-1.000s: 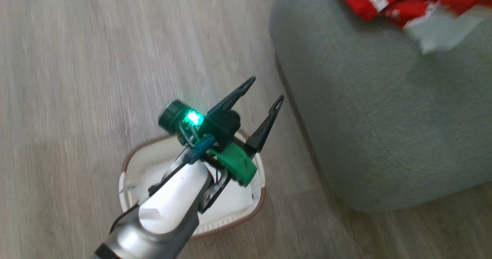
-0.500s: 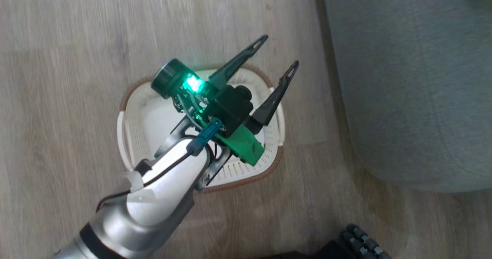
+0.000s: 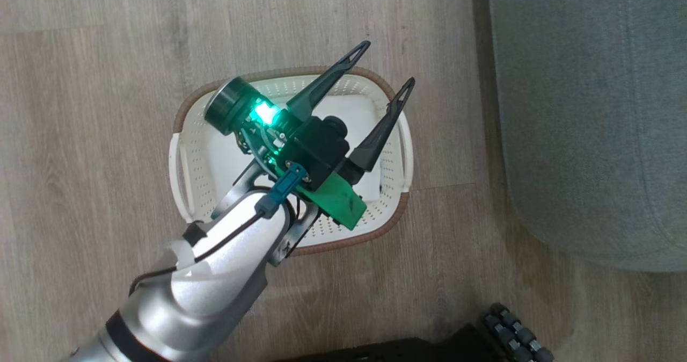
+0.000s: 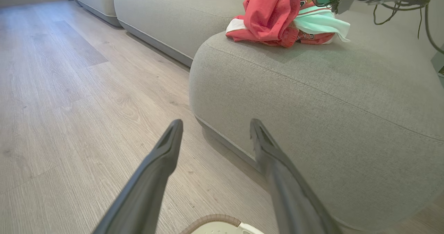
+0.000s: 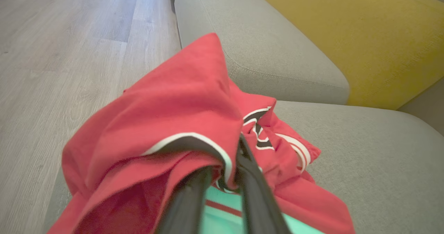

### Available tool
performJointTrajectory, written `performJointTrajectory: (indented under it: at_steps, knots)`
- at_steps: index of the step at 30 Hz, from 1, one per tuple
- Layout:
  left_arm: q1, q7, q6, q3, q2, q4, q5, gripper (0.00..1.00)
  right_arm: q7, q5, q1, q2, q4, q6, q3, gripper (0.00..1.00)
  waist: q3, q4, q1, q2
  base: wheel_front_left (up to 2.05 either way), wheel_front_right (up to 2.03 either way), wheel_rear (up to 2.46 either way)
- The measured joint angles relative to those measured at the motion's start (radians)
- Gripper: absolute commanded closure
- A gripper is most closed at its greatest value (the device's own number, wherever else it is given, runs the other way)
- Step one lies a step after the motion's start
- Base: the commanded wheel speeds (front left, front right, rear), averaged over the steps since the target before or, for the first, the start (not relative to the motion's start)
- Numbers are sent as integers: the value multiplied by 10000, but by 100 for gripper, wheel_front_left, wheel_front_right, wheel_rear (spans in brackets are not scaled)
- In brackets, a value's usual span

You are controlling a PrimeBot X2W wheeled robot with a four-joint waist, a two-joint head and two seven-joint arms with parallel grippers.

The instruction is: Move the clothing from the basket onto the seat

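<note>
No text, label or number can be read in full. On the clothing (image 4: pixel 267 15) lying on the seat, the left wrist view shows a small strip of lettering (image 4: pixel 307 36), too small and creased to make out. In the right wrist view a black, white-edged marking (image 5: pixel 258 130) sits folded in the red fabric; no character can be identified.
</note>
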Motion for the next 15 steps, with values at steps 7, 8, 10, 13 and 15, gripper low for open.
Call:
performJointTrajectory:
  at_steps: [7, 8, 10, 13, 15]
  knots:
    - [-1, -119, 38, 15, -6, 92, -115, 0, -286, -280, 232, 301, 322, 0, -46, 0, -248, -257, 0, 0, 0, 0, 0]
    - [-2, -125, 59, 19, -15, 117, -148, 0, -309, -276, 320, 318, 347, 0, -13, 0, -299, -293, 0, 0, 0, 0, 0]
    - [-2, -180, 113, 19, -35, 217, -188, 0, -320, -276, 542, 414, 347, 0, 211, 0, -416, -376, 0, 0, 0, 0, 0]
    - [-3, -316, 123, 36, -58, 374, -192, 0, -353, -8, 920, 681, 94, 0, 570, 0, -642, -516, 0, 0, 0, 0, 0]
    - [-2, -447, 127, 63, -121, 441, -328, 0, -364, 297, 1233, 802, -293, 0, 871, 0, -837, -591, -1, 0, 0, 0, 0]
